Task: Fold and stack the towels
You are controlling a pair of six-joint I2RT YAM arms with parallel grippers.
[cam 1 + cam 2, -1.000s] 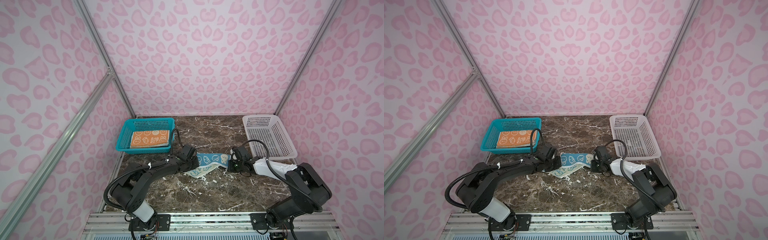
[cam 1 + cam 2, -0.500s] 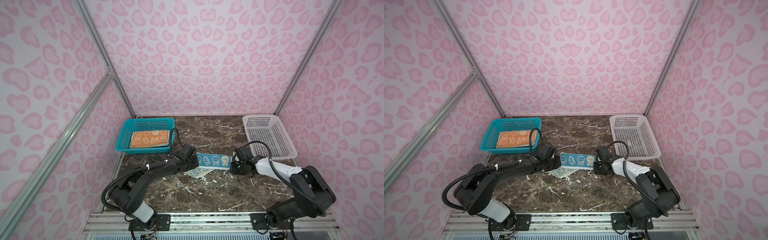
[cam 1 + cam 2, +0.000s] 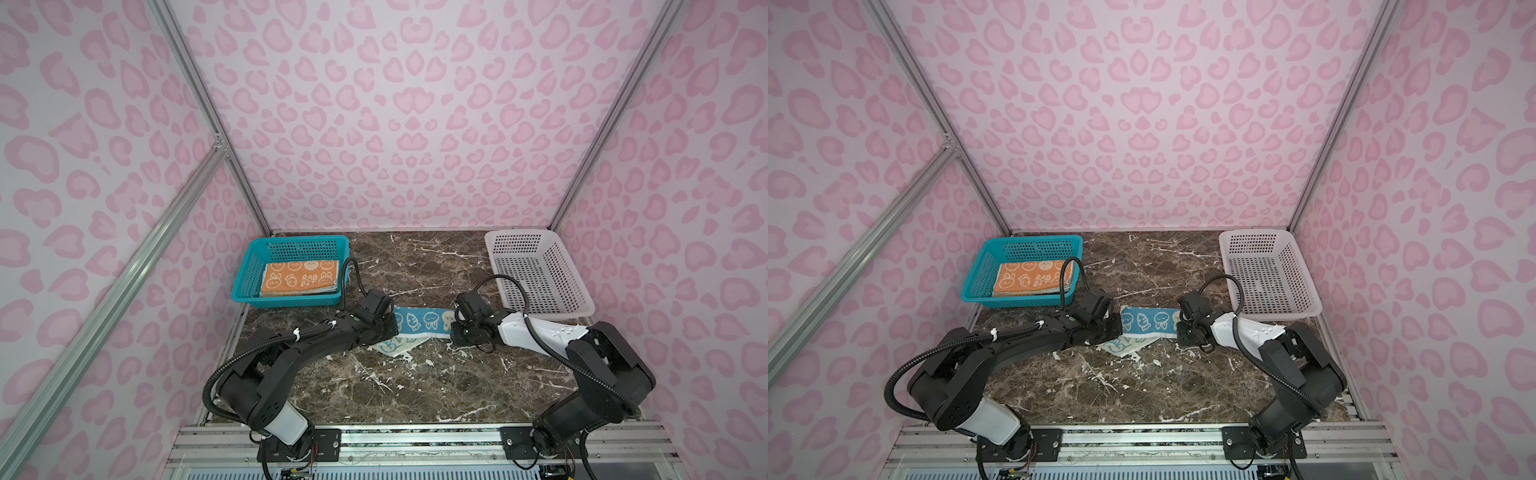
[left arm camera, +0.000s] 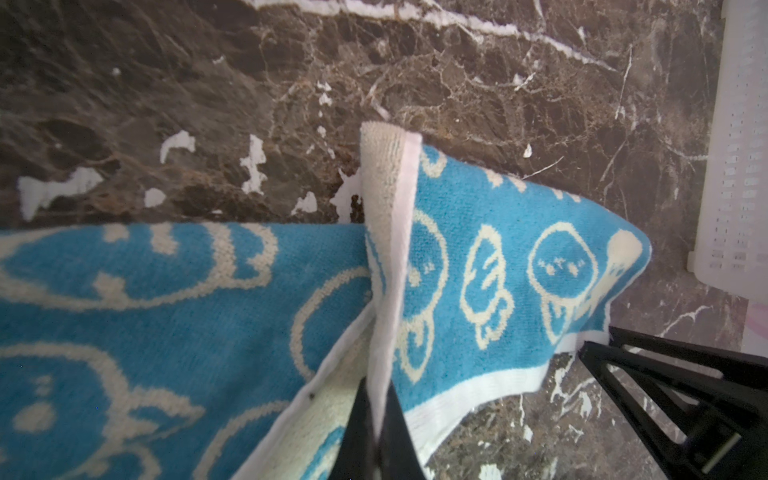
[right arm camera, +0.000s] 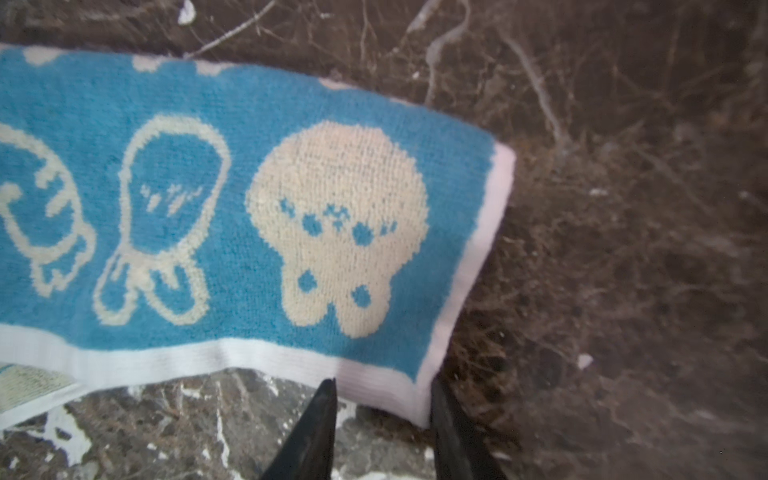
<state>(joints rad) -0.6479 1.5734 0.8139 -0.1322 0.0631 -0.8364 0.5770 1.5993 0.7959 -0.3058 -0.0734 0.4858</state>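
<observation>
I am looking down into a small booth. Its back wall [image 3: 395, 124], left wall [image 3: 62, 208] and right wall [image 3: 706, 166] are pale panels printed all over with pink leopard-style blotches. A silver aluminium post [image 3: 195, 83] stands in the back left corner and a second post [image 3: 618, 112] in the back right. A slanted aluminium bar [image 3: 124, 282] crosses the left wall. The tabletop [image 3: 415, 386] is dark brown marble pattern with white veins, and the left wrist view shows white chipped patches. A silver slotted rail [image 3: 415, 446] runs along the near edge. The light is soft and even.
</observation>
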